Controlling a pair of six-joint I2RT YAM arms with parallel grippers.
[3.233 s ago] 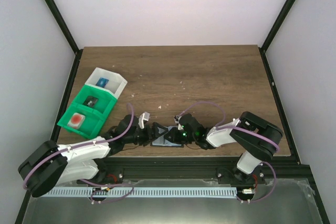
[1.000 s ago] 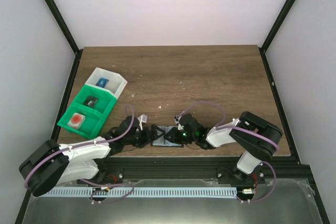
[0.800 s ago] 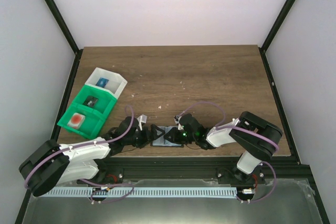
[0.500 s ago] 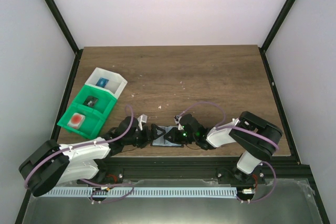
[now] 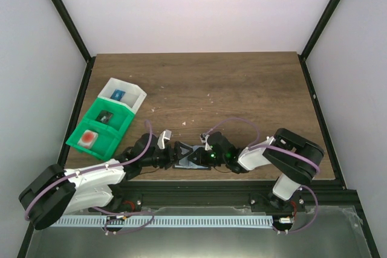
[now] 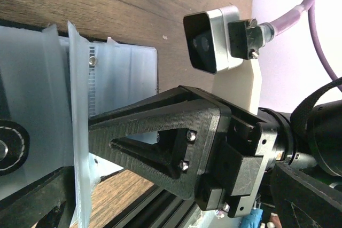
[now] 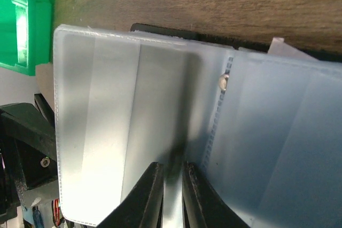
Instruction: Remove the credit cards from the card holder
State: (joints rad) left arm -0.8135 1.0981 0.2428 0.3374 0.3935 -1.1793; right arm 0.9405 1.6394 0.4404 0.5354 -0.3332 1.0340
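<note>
The card holder [image 5: 188, 156] lies near the table's front edge, caught between my two grippers. Its grey-blue translucent pocket panels fill the right wrist view [image 7: 112, 121] and show at the left of the left wrist view [image 6: 53, 105]. My right gripper [image 5: 202, 157] is shut on a thin fold of an inner panel [image 7: 172, 177]. My left gripper [image 5: 172, 156] is at the holder's left edge, and only dark parts of its fingers [image 6: 32, 206] show, spread wide open. The right gripper's black finger [image 6: 160, 142] crosses the left wrist view. No credit card shows.
A green bin [image 5: 97, 126] and a white bin [image 5: 124, 95] stand at the left, each holding small items. The green bin also shows in the right wrist view [image 7: 24, 20]. The table's front rail [image 5: 199, 194] runs just in front of the grippers.
My left wrist has barely moved. The holder's left side has tipped up and looks darker. My right gripper has barely moved.
</note>
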